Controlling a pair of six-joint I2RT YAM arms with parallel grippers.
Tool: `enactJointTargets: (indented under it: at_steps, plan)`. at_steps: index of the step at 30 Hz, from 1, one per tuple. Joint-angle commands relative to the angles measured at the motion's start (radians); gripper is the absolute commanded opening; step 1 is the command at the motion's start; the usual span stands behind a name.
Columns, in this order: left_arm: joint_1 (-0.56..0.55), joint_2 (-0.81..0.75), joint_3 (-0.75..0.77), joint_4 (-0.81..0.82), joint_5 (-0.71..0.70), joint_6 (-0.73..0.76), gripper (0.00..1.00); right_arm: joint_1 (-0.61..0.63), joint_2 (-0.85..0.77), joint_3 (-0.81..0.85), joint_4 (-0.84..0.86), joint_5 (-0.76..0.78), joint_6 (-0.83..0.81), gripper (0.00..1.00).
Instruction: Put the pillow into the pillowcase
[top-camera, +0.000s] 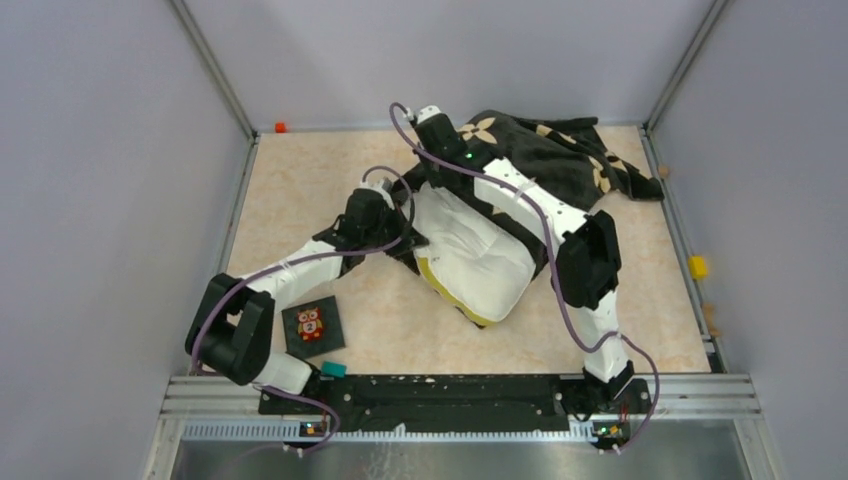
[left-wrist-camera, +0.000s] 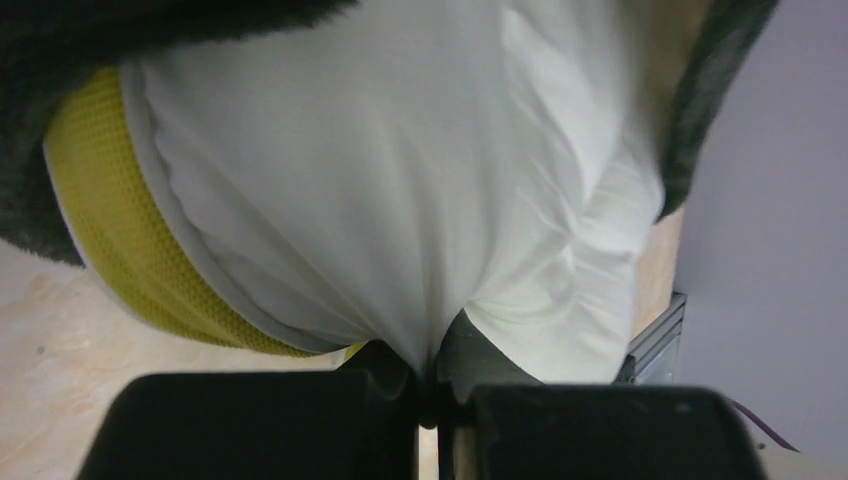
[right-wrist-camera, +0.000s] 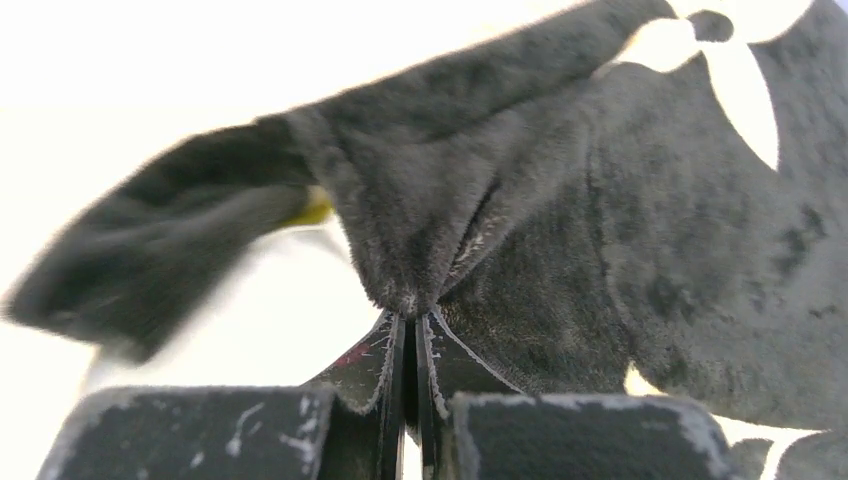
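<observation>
The white pillow (top-camera: 475, 250) lies mid-table with its yellow band (top-camera: 447, 288) toward the near side. Its far end is tucked under the black pillowcase (top-camera: 545, 150) with cream flower prints. In the left wrist view the pillow (left-wrist-camera: 400, 170) fills the frame, and dark pillowcase fabric (left-wrist-camera: 40, 120) wraps its left side. My left gripper (left-wrist-camera: 436, 368) is shut on a pinch of the pillow's white cover at its left edge. My right gripper (right-wrist-camera: 410, 318) is shut on a fold of the pillowcase (right-wrist-camera: 620, 230) rim, at the far left of the case.
A small dark owl card (top-camera: 312, 325) lies near the left arm's base, with a teal block (top-camera: 333, 369) beside it. A yellow block (top-camera: 697, 267) sits on the right rail and an orange piece (top-camera: 281, 127) at the far left corner. Grey walls enclose the table.
</observation>
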Motion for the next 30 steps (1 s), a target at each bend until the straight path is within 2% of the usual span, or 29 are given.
enactJointTargets:
  at_steps: [1,3,4,7,10,11,14,15,17,20,21,22,25,27,28,30]
  plan:
    - [-0.019,-0.084,0.162,0.148,-0.009,0.026,0.00,0.093,-0.092,0.107,-0.071,-0.172,0.150,0.00]
    - [-0.003,-0.059,0.219,0.100,-0.111,0.043,0.00,0.113,-0.098,0.107,-0.073,-0.225,0.192,0.00]
    - [0.036,-0.027,0.233,0.084,-0.116,0.031,0.00,0.116,-0.100,0.099,-0.069,-0.254,0.203,0.00]
    - [0.155,0.107,0.229,0.129,0.007,-0.044,0.00,0.116,-0.104,0.043,-0.039,-0.293,0.225,0.00]
    - [0.172,0.208,0.232,0.124,0.017,-0.055,0.00,0.100,-0.090,0.021,-0.050,-0.280,0.227,0.00]
    - [0.173,0.227,0.219,0.139,-0.002,-0.056,0.00,0.091,-0.089,0.017,-0.062,-0.265,0.226,0.04]
    - [0.204,0.269,0.201,0.133,-0.021,-0.058,0.00,0.072,-0.152,-0.030,-0.077,-0.183,0.210,0.42]
    - [0.220,0.277,0.196,0.130,-0.020,-0.059,0.00,0.065,-0.186,-0.058,-0.074,-0.147,0.205,0.51]
    - [0.247,0.284,0.195,0.123,-0.011,-0.053,0.00,0.052,-0.270,-0.143,-0.061,-0.066,0.198,0.59]
    - [0.264,0.288,0.216,0.090,-0.001,-0.025,0.00,0.034,-0.392,-0.305,-0.041,0.058,0.216,0.61]
    - [0.267,0.294,0.229,0.077,0.010,-0.010,0.03,0.031,-0.432,-0.373,-0.026,0.091,0.222,0.61]
    - [0.267,0.296,0.242,0.067,0.030,0.005,0.10,0.032,-0.464,-0.435,-0.012,0.112,0.231,0.61]
    - [0.266,0.260,0.276,0.013,0.078,0.063,0.49,0.017,-0.547,-0.633,0.040,0.144,0.268,0.60]
    - [0.266,0.211,0.278,-0.061,0.086,0.101,0.68,-0.006,-0.581,-0.716,0.065,0.148,0.285,0.59]
    - [0.265,0.184,0.264,-0.094,0.083,0.116,0.76,-0.017,-0.595,-0.751,0.090,0.146,0.283,0.59]
    - [0.261,0.123,0.219,-0.144,0.086,0.133,0.85,-0.039,-0.608,-0.804,0.147,0.133,0.266,0.59]
